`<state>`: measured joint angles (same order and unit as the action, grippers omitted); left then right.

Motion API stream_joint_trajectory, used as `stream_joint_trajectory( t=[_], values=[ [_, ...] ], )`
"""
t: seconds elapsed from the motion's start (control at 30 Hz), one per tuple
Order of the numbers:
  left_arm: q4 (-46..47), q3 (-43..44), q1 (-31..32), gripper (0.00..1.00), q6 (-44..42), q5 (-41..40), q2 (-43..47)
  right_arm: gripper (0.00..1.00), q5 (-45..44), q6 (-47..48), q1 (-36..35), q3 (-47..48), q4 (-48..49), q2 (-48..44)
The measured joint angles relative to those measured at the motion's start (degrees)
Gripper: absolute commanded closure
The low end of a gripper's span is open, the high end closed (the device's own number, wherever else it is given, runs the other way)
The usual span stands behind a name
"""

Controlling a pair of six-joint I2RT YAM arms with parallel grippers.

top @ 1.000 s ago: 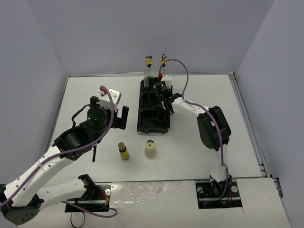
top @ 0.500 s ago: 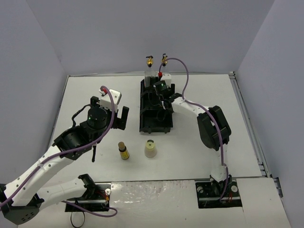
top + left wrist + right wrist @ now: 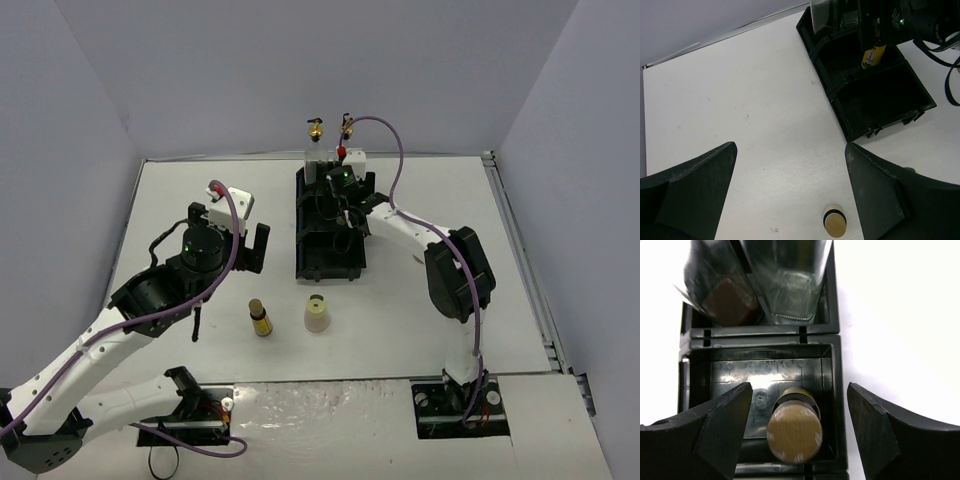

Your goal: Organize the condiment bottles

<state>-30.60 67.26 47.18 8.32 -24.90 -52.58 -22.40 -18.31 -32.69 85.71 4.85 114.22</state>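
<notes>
A black tray (image 3: 325,250) lies at mid-table. Two tall clear bottles (image 3: 314,132) with gold pourers stand in its far compartment, their glass bases (image 3: 790,290) at the top of the right wrist view. My right gripper (image 3: 345,192) hovers open over the second compartment. An amber bottle with a tan cap (image 3: 794,431) stands between its fingers, touching neither. A second amber bottle (image 3: 261,318) and a cream bottle (image 3: 317,314) stand on the table in front of the tray. My left gripper (image 3: 790,190) is open and empty above the table, with that amber bottle's cap (image 3: 835,220) near its right finger.
The tray's near compartments (image 3: 885,100) hold nothing. The table's right edge has a metal rail (image 3: 520,250). Purple cables loop from both wrists. Grey walls enclose the table on three sides.
My right gripper has opened and let go of the amber bottle in the tray's second compartment, and its wrist has drawn back a little. The left arm has not moved.
</notes>
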Motion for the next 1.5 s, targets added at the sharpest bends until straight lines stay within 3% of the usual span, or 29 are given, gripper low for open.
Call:
stream_joint_trajectory(
  t=[0.37, 0.7, 0.9, 1.13, 1.3, 1.5],
  values=[
    [-0.51, 0.13, 0.00, 0.14, 0.08, -1.08, 0.84, 0.22, -4.85, -0.22, -4.23, -1.52, -5.24, -12.75],
    [-4.17, 10.01, -2.14, 0.09, 1.58, -7.17, -1.79, 0.18, -2.97, -1.95, -16.46, -9.91, -9.19, -29.09],
    [-7.21, 17.85, -17.11, 0.09, 3.92, -1.53, -5.42, 0.17, -1.76, -3.05, -24.56, -12.60, -9.25, -33.39],
    [-9.23, 19.12, -30.65, 0.08, 6.54, 8.51, -8.66, 0.15, -1.31, -4.42, -35.38, -13.83, -9.40, -33.42],
    [-9.88, 19.06, -36.85, 0.08, 8.26, 14.76, -10.69, 0.15, -2.01, -5.02, -39.70, -13.97, -9.41, -33.13],
    [-9.18, 17.64, -38.21, 0.08, 9.93, 18.89, -10.86, 0.14, -2.40, -5.54, -42.62, -13.94, -8.87, -29.80]
  ],
)
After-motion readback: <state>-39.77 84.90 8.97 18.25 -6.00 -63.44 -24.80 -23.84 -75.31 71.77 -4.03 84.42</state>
